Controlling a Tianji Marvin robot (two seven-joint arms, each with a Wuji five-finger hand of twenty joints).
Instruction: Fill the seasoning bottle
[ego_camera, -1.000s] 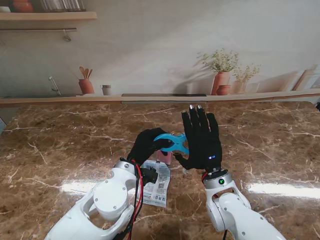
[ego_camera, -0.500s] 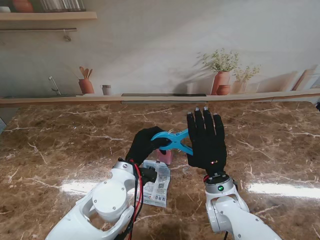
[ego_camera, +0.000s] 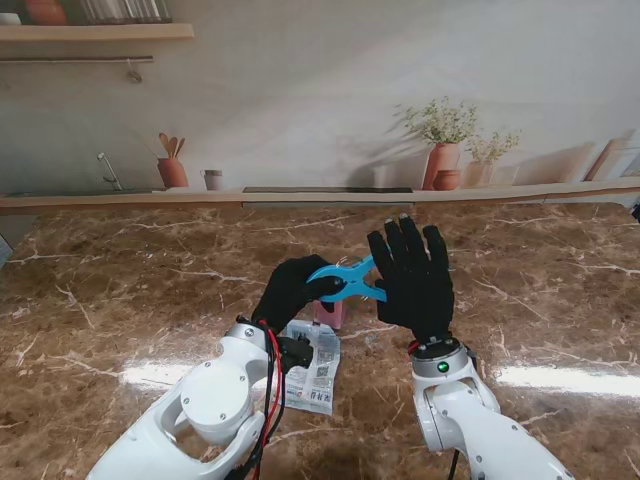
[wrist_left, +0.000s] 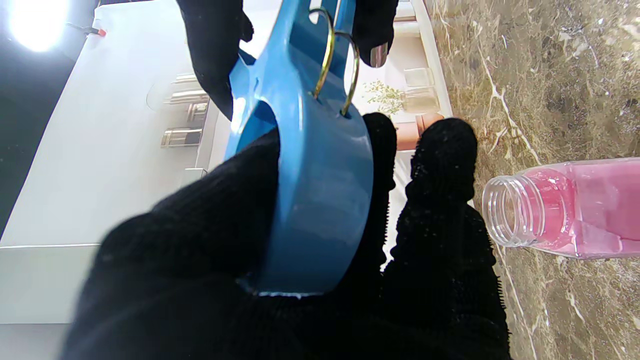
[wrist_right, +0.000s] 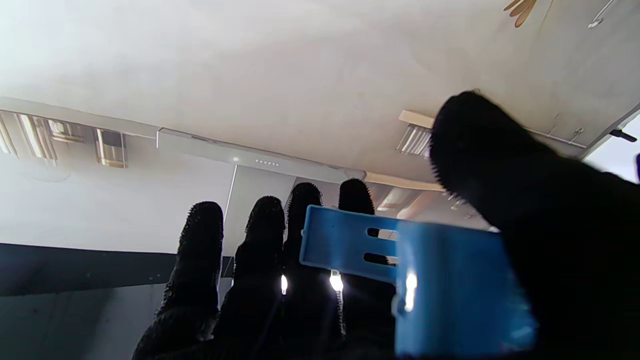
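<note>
Both hands meet over the middle of the marble table (ego_camera: 120, 290), and between them sits a blue clip (ego_camera: 345, 280). My left hand (ego_camera: 292, 292) is closed around one end of the clip; the left wrist view shows the black glove wrapped round the broad blue body, with the wire spring loops toward the far end. My right hand (ego_camera: 412, 280) stands upright with the fingers spread and pointing away from me, its palm against the other end of the clip. From the right wrist view the thumb (wrist_right: 505, 165) presses on the blue plastic while the four fingers stay straight, so I judge it a light pinch or a brace; whether it truly grips the clip I cannot tell.

On the table near my left forearm lies a white printed packet (ego_camera: 315, 368), flat. Just beyond it, under the clip, stands the seasoning bottle (ego_camera: 331, 313), small and pink. In the left wrist view its mouth (wrist_left: 505, 210) is uncapped, and the clear body shows pink inside.

As for progress, the bottle is open and ready, and the clip appears to be off the packet. Nothing is being poured. Setting the clip aside, lifting the packet and tipping it into the bottle all seem left to do.
</note>
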